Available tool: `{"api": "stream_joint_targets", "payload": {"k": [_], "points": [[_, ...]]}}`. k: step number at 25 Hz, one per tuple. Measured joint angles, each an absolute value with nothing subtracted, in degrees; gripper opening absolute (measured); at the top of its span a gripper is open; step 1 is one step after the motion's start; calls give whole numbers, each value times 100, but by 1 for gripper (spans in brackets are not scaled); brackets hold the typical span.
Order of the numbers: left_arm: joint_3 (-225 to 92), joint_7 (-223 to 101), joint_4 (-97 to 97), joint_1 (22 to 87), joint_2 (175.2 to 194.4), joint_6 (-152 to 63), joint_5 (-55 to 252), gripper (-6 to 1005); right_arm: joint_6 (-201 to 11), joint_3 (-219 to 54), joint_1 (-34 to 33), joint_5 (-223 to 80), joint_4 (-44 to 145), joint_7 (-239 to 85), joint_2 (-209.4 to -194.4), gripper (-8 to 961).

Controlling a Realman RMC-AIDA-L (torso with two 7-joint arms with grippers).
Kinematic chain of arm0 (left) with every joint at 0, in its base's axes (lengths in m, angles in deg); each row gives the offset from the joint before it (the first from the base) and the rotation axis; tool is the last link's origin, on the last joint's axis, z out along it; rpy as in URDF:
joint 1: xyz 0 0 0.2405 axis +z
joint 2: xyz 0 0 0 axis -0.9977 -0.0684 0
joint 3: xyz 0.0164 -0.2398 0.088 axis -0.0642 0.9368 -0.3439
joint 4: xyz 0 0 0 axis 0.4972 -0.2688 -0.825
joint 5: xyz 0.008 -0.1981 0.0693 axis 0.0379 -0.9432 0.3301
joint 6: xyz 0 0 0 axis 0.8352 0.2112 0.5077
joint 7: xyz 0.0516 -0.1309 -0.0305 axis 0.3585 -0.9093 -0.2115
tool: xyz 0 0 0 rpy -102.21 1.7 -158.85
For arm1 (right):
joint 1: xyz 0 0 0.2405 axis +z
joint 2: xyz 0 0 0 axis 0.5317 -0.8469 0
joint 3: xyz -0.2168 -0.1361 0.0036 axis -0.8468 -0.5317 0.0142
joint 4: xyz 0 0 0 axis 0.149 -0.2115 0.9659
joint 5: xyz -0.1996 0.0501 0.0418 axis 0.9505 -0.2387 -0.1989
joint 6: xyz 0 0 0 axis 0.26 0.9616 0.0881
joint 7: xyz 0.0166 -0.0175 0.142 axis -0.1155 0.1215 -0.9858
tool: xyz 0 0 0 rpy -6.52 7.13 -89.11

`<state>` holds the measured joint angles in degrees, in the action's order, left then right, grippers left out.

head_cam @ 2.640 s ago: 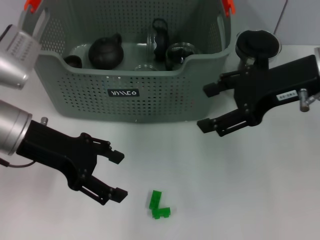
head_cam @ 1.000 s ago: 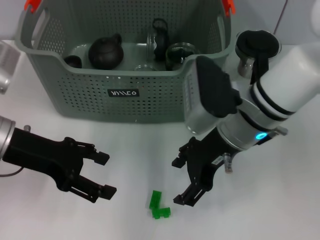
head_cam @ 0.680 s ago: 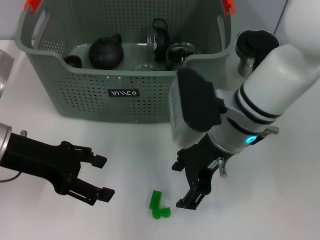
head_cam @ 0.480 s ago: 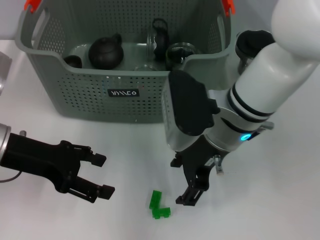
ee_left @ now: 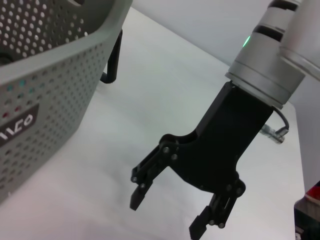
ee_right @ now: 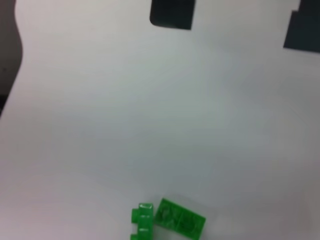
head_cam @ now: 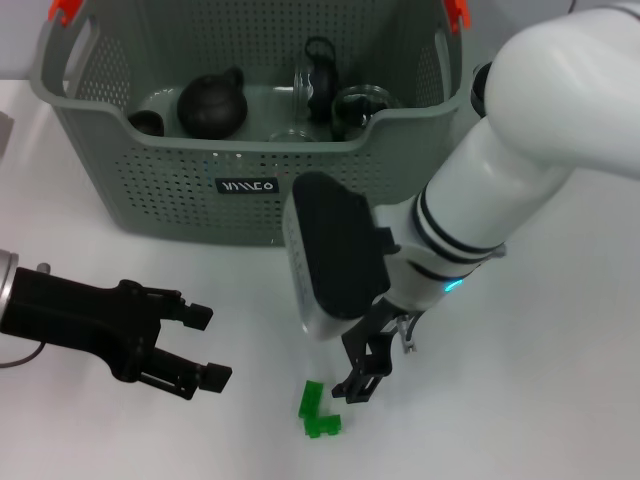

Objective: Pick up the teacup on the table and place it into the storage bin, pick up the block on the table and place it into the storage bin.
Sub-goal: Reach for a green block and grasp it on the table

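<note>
The green block [head_cam: 318, 412] lies on the white table near the front edge and also shows in the right wrist view [ee_right: 169, 220]. My right gripper [head_cam: 356, 374] hangs open just to the right of it and slightly farther back, nothing between its fingers; the left wrist view shows it open too [ee_left: 167, 216]. The left gripper [head_cam: 207, 347] is open and low over the table, to the left of the block. The grey storage bin [head_cam: 250, 185] stands at the back. A small dark cup [head_cam: 147, 122] sits inside it beside a dark teapot [head_cam: 211, 102]. No teacup shows on the table.
Glass pieces [head_cam: 350, 105] lie in the bin's right half. Orange clips [head_cam: 62, 9] mark its rim. My bulky white right arm [head_cam: 500, 190] stretches over the table's right side and hides the things behind it. White table surface [head_cam: 520, 400] spreads to the right.
The right arm has swung down and leftward, bringing its open gripper close to the green block. The left gripper has drawn back a little towards the left and then stayed put.
</note>
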<state>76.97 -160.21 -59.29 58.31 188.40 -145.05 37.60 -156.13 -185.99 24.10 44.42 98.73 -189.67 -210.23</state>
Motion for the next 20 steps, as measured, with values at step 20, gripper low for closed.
{"api": "stream_joint_targets", "payload": {"k": [20], "points": [[7846,-16005,-5858,5953,18808,-14555,3750,963,-15219,-19187,2376,4449,10013,-18889,-21052,914]]}}
